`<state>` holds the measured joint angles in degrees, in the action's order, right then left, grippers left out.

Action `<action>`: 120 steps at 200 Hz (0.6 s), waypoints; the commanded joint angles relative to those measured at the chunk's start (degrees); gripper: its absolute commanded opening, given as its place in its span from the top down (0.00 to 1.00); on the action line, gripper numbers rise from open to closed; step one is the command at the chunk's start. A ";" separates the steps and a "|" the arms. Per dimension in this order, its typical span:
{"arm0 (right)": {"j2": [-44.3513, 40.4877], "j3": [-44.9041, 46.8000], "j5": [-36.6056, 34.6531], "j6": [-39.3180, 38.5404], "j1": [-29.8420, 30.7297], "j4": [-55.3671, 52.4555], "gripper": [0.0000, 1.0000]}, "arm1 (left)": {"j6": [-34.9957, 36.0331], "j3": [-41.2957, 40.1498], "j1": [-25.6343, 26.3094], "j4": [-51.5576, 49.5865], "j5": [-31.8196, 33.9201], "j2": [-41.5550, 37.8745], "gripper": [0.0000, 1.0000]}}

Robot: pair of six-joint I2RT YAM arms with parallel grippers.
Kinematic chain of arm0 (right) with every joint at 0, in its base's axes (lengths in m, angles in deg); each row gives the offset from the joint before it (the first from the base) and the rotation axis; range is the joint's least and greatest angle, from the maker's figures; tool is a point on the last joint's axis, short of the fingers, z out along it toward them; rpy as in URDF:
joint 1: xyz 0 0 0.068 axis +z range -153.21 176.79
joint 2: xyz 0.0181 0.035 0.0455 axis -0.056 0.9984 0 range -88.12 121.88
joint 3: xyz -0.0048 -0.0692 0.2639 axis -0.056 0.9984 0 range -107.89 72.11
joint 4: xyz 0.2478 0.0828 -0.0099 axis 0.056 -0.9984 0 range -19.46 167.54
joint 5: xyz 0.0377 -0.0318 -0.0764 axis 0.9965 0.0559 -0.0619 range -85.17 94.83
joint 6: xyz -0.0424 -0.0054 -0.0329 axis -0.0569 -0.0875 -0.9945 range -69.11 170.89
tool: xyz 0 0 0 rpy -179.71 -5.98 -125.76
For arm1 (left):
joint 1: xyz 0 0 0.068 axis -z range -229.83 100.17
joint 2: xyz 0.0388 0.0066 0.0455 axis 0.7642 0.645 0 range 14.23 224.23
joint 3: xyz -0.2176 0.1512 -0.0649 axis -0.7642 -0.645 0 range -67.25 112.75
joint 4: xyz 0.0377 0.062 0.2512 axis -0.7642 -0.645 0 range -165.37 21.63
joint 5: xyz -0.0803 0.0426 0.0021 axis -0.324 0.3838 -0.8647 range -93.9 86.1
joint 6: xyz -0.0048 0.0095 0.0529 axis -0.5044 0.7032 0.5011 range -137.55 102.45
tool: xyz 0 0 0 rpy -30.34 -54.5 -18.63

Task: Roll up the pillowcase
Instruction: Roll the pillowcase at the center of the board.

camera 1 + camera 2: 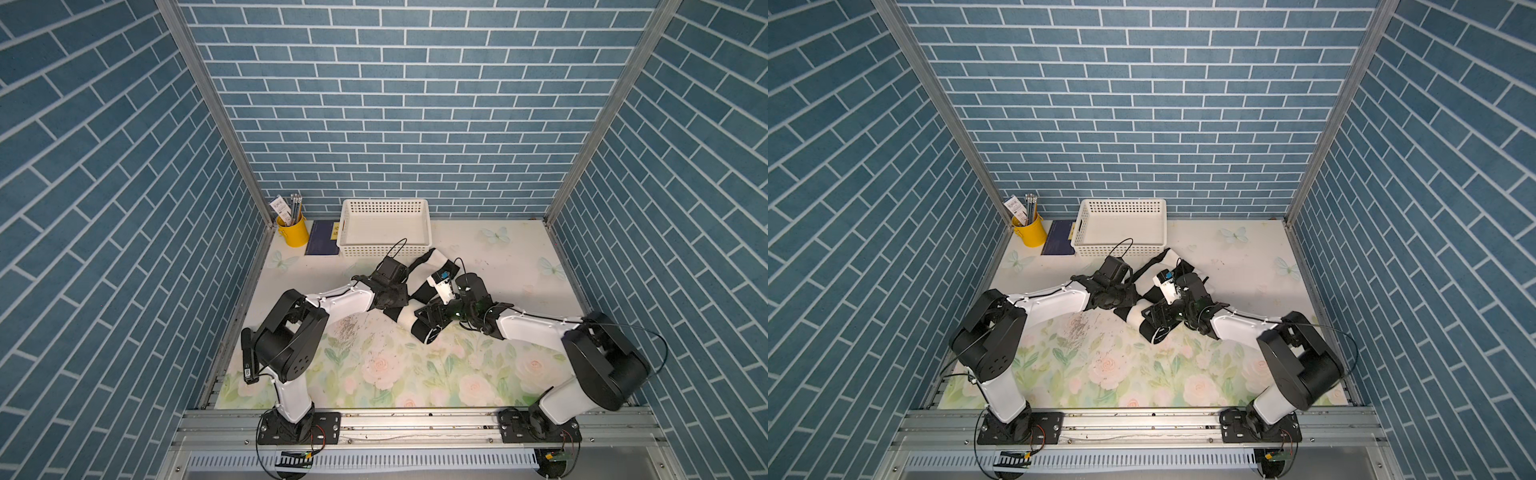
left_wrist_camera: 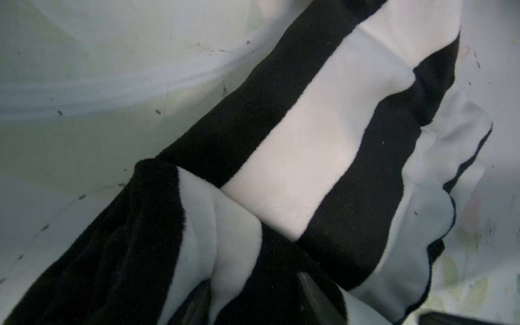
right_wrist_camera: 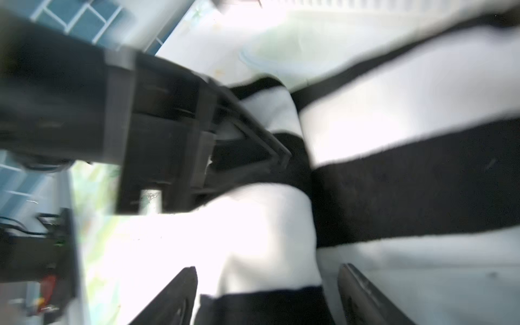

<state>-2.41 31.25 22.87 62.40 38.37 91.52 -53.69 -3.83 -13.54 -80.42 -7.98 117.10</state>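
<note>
Right wrist view, right hand [image 3: 267, 267]: fingers [image 3: 180, 295] spread wide, straddling a hump of the pillowcase [image 3: 394, 112]; nothing clamped; picture blurred.
Table [image 1: 415, 374]: floral surface carrying the cloth and both arms.
Pillowcase, near end [image 1: 422, 332]: bunched at the table's middle, directly under the right hand [image 1: 430, 318].
Pillowcase, long axis: a narrow striped band running from that near end away towards the basket [image 1: 384, 249], slightly slanted; far tip just short of the basket's front wall.
Left hand [image 1: 390, 297]: at the band's middle, coming from the left side; closed part-way over the cloth [image 2: 309, 154], its fingers showing in front of it in the left wrist view.
Forearms: both low and nearly level, reaching inward; hands near each other.
Nearer hand: the right, for the near end.
Next move, as judged: rolling would run along the band, near end to far, and the free right hand must first take the near end.
Yellow cup [image 1: 293, 235]: far left corner, holding pencils.
</note>
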 commanded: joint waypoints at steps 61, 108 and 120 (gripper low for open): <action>4.39 -3.09 -35.82 -27.64 16.05 -0.34 0.00 | 0.22 0.30 0.62 -1.04 -1.02 0.99 0.47; 10.84 -6.01 -34.18 -28.56 17.08 -0.89 0.32 | 0.13 0.46 0.63 -1.15 -0.86 0.60 0.47; 10.22 -5.40 -32.74 -27.36 17.13 -1.35 0.66 | 0.18 0.85 0.58 -1.51 -0.52 0.30 0.47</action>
<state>8.04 26.33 -10.09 35.38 55.35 90.54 -53.69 -3.83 -13.54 -80.44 -8.00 117.10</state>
